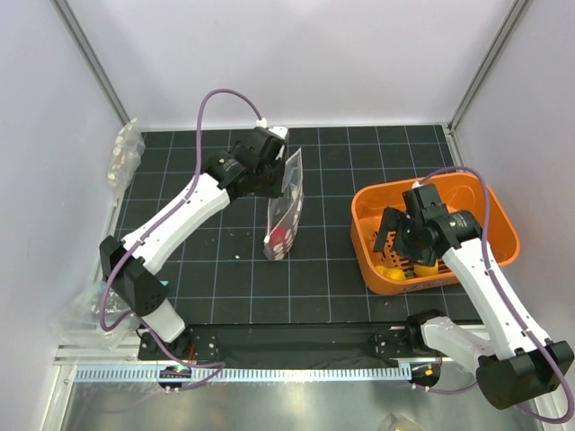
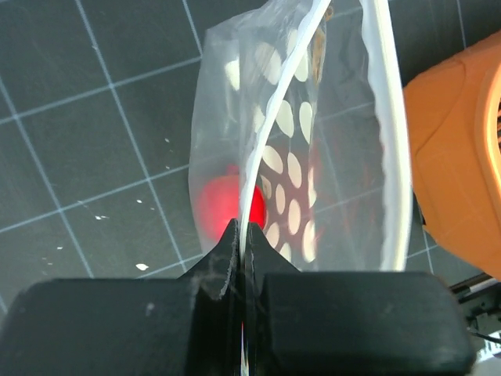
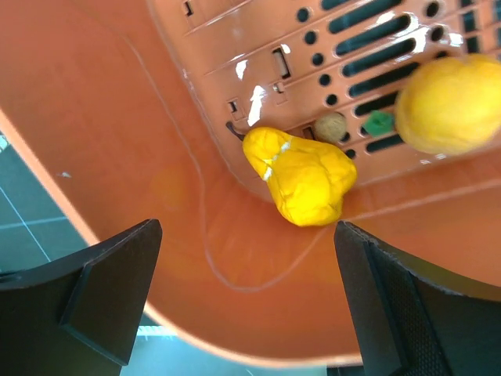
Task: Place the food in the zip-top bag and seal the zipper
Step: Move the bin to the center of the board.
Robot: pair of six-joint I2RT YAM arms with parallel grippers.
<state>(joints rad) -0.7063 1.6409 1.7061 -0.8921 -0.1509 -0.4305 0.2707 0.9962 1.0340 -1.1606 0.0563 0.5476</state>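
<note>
I'm pinching the zip-top bag [image 1: 286, 211] by its rim, left gripper [image 2: 239, 235] clamped tight, at nine o'clock from the basket [image 1: 361, 208]. The right gripper [image 3: 249, 270] is hanging spread wide, holding nothing, with the yellow fruit [image 3: 301, 176] at six o'clock. Closing off-centre, I'm risking squirting it away.

Setup was basically a little white booth: plain white back wall [image 1: 296, 54], same kind of panel for the left wall [image 1: 45, 180] and right wall [image 1: 539, 135], with a grey metal post [image 1: 94, 58] at each back corner. The table was covered by a black mat [image 1: 225, 287] with a thin pale grid, dotted with a few white specks [image 2: 142, 267]. At the near side the mat gave way to a plain black strip [image 1: 296, 337], then a white slotted rail [image 1: 296, 373], then bare brushed metal [image 1: 269, 409]. Lighting was soft and even, shadows pretty faint
</note>
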